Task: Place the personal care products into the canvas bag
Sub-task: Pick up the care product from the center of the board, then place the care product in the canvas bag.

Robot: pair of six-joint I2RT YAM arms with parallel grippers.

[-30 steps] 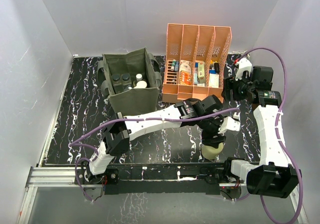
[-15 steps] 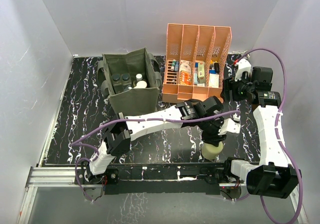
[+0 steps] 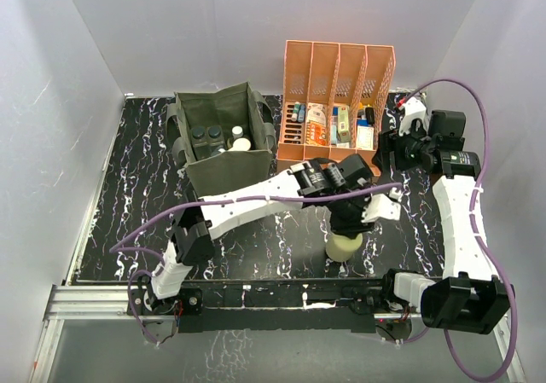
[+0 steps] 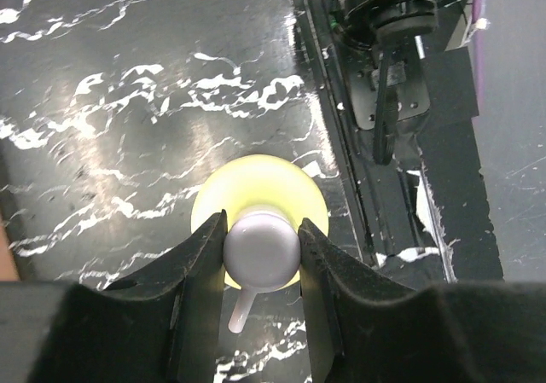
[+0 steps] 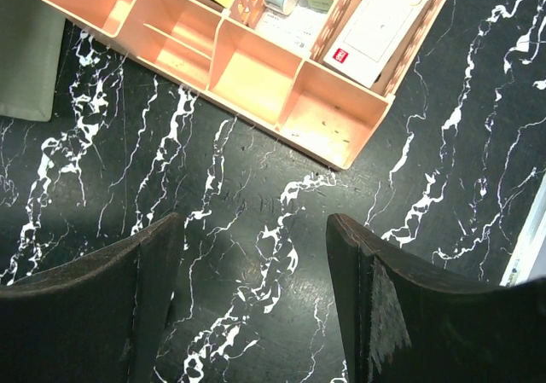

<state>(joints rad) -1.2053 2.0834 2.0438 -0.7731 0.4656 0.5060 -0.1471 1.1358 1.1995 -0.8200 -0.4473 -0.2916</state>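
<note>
Peach slotted organiser [image 3: 337, 67] on black marbled table [image 3: 136, 187], small colourful boxes [image 3: 365, 136] in its compartments

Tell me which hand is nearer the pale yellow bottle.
Left. The left hand grips the pale yellow bottle by its grey cap. The right hand hangs open beside the peach organiser, far from the bottle.

We are counting one pale yellow bottle [image 3: 344, 248], four bottles [image 3: 215, 132] in one canvas bag [image 3: 223, 171], and one peach organiser [image 3: 294, 67].
</note>
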